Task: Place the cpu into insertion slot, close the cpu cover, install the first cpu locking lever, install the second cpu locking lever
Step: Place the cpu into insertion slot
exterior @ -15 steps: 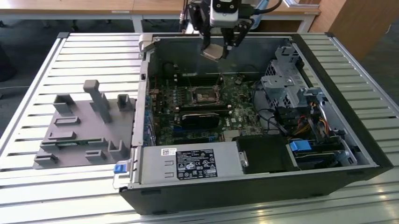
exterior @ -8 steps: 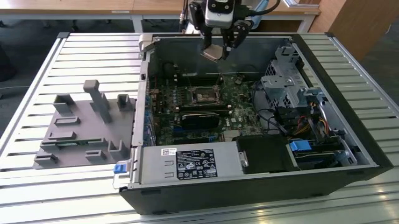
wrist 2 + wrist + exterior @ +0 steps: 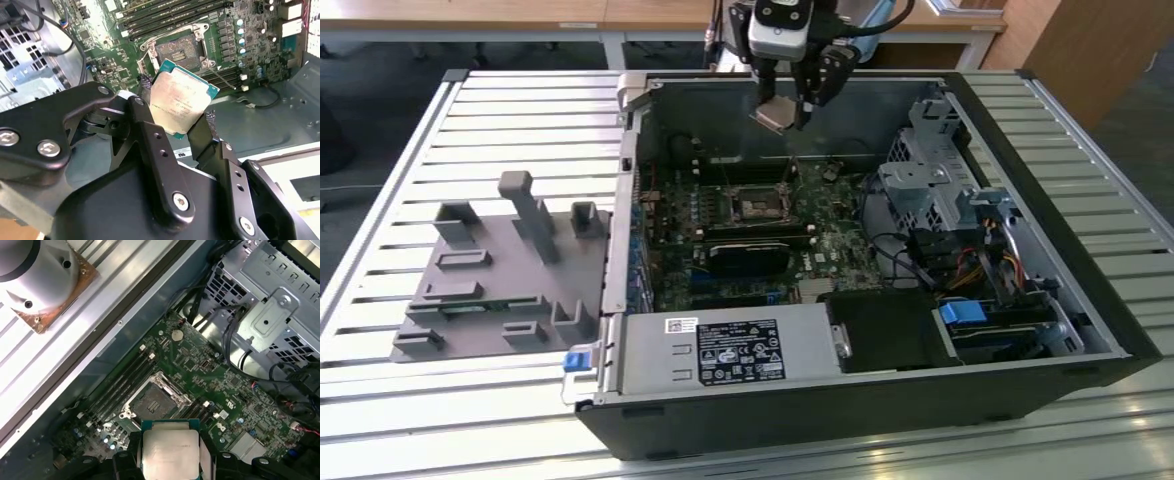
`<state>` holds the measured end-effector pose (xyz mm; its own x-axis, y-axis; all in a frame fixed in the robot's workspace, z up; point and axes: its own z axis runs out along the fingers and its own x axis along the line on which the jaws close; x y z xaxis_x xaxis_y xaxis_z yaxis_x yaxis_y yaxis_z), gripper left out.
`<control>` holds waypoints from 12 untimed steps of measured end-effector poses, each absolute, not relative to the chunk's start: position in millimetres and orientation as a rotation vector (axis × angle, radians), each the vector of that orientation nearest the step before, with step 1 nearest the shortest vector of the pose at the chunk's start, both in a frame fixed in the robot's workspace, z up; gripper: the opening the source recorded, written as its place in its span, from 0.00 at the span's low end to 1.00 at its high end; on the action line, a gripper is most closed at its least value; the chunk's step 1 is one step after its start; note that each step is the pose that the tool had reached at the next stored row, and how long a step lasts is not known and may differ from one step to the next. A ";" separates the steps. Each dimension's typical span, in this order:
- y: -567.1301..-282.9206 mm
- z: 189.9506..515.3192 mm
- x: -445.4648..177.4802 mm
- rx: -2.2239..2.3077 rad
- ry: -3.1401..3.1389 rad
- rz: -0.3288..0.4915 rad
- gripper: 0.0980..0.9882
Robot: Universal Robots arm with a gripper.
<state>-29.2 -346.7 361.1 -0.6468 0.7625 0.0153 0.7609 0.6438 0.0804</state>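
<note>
Slatted aluminium bench (image 3: 454, 120) carries an open black tower computer case (image 3: 1067, 330) lying on its side. A grey moulded parts fixture (image 3: 500, 270) sits beside it on the exterior view's left.

Nearest the exterior camera, inside the case, is the silver-grey labelled power-supply box (image 3: 727, 350). Beyond it lies the green circuit board (image 3: 834, 225). On that board sits the insertion slot (image 3: 757, 203), a small square socket with a dark centre and silver rim. Its middle looks empty in both wrist views (image 3: 179, 50) (image 3: 152, 405). You can tell from these frames that the cover stands open.

Farthest back, your black two-finger gripper (image 3: 790, 105) hangs above the case's rear wall. It is pinching the cpu (image 3: 774, 113), a small flat square chip with a silver-grey metal top. The fingers (image 3: 145, 117) press on two opposite edges. The chip is well apart from the socket, up in the air and tilted.

Risks, as judged:
- The tilt could bring one corner down first, which may damage the socket contacts.
- The edge-only pinch looks shallow, so a bump on the case wall could twist or drop the chip.
- If the chip's keying does not match the socket, it will not seat flat.
</note>
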 end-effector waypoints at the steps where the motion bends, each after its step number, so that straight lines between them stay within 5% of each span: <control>1: -346.7 360.9 -29.2 1.325 2.823 0.124 0.50; 12: -346.6 359.0 -29.2 1.457 2.753 0.122 0.50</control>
